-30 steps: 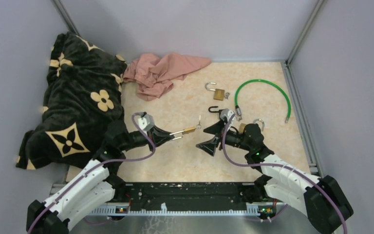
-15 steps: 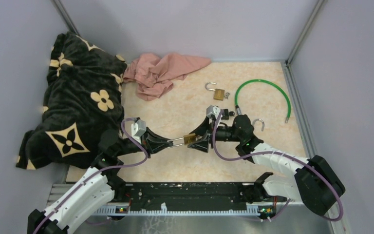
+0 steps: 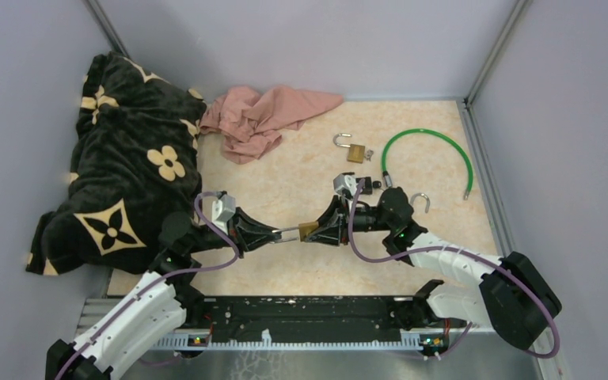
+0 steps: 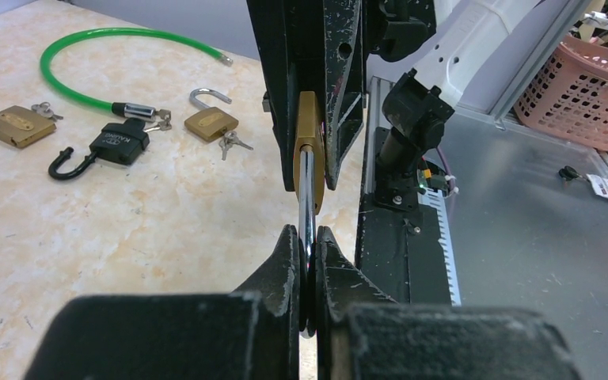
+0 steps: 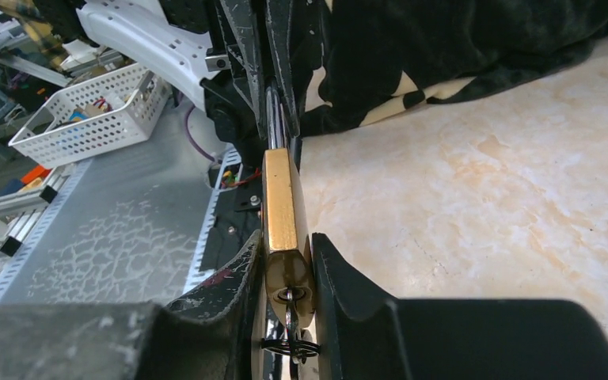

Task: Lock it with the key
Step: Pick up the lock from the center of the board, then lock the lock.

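A brass padlock (image 3: 309,229) hangs in the air between my two grippers, above the middle of the table. My left gripper (image 3: 285,234) is shut on its silver shackle (image 4: 306,198), which runs up into the brass body (image 4: 309,150). My right gripper (image 3: 322,229) has its jaws closed against both flat sides of the body (image 5: 281,206). The key (image 5: 290,313) sits in the keyhole at the padlock's bottom end, between the right fingers, with its ring hanging below. In the wrist views, my left gripper (image 4: 307,245) and my right gripper (image 5: 286,265) face each other along the padlock.
Another brass padlock (image 3: 354,150), a green cable lock (image 3: 431,154) and a loose padlock (image 3: 421,202) lie behind the right arm. A black padlock (image 4: 115,146) lies near them. A pink cloth (image 3: 261,119) and a black flowered blanket (image 3: 123,166) fill the back left.
My right gripper swung left to the padlock and closed from wide open onto its body. The left gripper shifted slightly up and toward my base, still holding the shackle.
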